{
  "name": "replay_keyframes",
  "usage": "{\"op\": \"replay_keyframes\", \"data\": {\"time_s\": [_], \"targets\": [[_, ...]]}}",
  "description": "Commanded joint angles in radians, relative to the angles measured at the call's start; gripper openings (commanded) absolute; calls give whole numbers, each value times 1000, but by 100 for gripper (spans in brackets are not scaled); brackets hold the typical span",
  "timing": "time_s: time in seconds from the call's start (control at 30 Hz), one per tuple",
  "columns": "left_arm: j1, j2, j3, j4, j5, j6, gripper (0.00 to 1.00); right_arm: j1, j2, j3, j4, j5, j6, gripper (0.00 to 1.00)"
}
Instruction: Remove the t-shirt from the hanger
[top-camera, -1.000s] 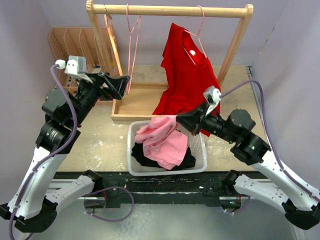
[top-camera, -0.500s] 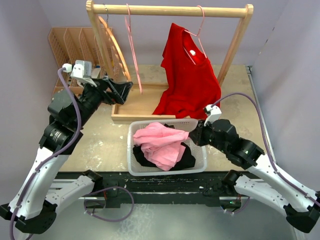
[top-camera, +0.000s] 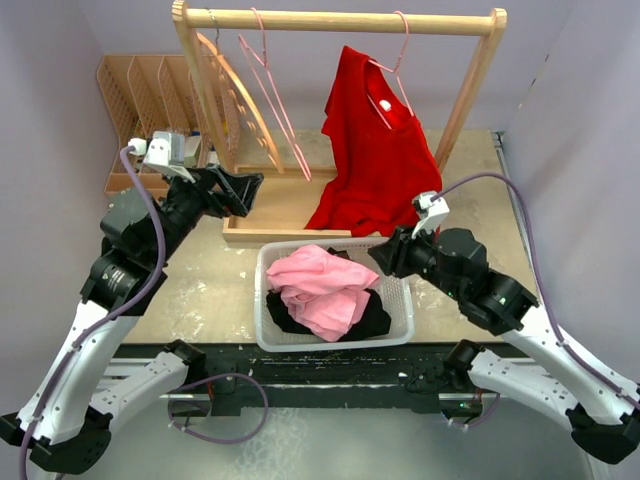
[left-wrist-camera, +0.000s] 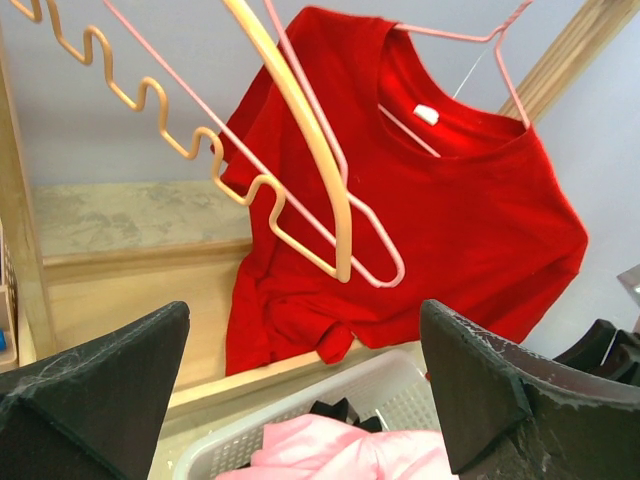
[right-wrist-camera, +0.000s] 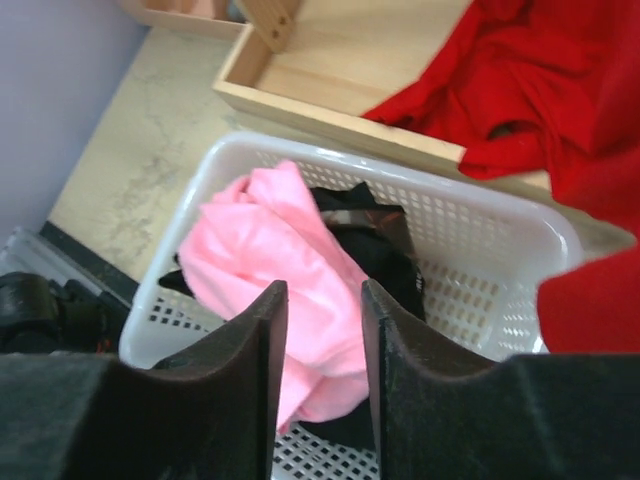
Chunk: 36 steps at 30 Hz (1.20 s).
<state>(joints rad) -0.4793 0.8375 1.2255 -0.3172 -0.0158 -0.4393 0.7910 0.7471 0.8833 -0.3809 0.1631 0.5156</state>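
Observation:
A red t-shirt (top-camera: 380, 160) hangs on a pink wire hanger (top-camera: 400, 60) at the right of the wooden rack (top-camera: 340, 20). It also shows in the left wrist view (left-wrist-camera: 450, 220). A pink t-shirt (top-camera: 320, 285) lies crumpled on dark clothes in the white basket (top-camera: 262, 300). An empty pink hanger (top-camera: 280, 100) hangs tilted on the left of the rail. My left gripper (top-camera: 248, 186) is wide open and empty, below and apart from that hanger (left-wrist-camera: 385, 250). My right gripper (top-camera: 378, 258) is open and empty over the basket's right side, above the pink t-shirt (right-wrist-camera: 265, 250).
An orange wavy hanger (top-camera: 235, 95) hangs tilted beside the empty pink one. A shallow wooden tray (top-camera: 270, 215) lies behind the basket, with the red shirt's hem draped on its right. A wooden slotted organiser (top-camera: 140, 90) stands at the back left.
My right gripper let go of the pink t-shirt, which dropped into the basket, and pulled back to the right. The empty hangers swung right, away from my left gripper.

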Motion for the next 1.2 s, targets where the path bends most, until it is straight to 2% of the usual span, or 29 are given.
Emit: {"op": "replay_keyframes", "data": {"time_s": [0.0, 0.2, 0.4, 0.53, 0.63, 0.77, 0.87, 1.0, 1.1, 1.17], "targets": [[-4, -5, -23, 19, -9, -21, 99, 2, 76, 40, 166, -120, -60, 33], [-4, -33, -55, 43, -34, -49, 99, 21, 216, 6, 282, -212, -89, 17], [-4, -32, -42, -23, -147, -118, 99, 117, 312, -9, 337, -193, -133, 15], [-3, 1, 5, -109, -220, -161, 99, 135, 389, -26, 357, -199, -139, 14], [-3, -22, -24, -65, -264, -205, 99, 136, 451, -57, 376, -184, -125, 8], [-2, -97, -127, 132, -207, -179, 99, 135, 563, -109, 416, -184, -98, 2], [-4, -125, -139, 218, -105, -76, 99, 135, 636, -145, 465, -203, -70, 1], [-4, -125, -121, 241, -4, -1, 99, 135, 711, -175, 506, -224, -51, 0], [-3, -108, -101, 209, 14, 16, 99, 135, 709, -177, 507, -215, -60, 0], [-3, -85, -80, 207, 84, 59, 99, 135, 686, -157, 475, -188, -82, 0]]}}
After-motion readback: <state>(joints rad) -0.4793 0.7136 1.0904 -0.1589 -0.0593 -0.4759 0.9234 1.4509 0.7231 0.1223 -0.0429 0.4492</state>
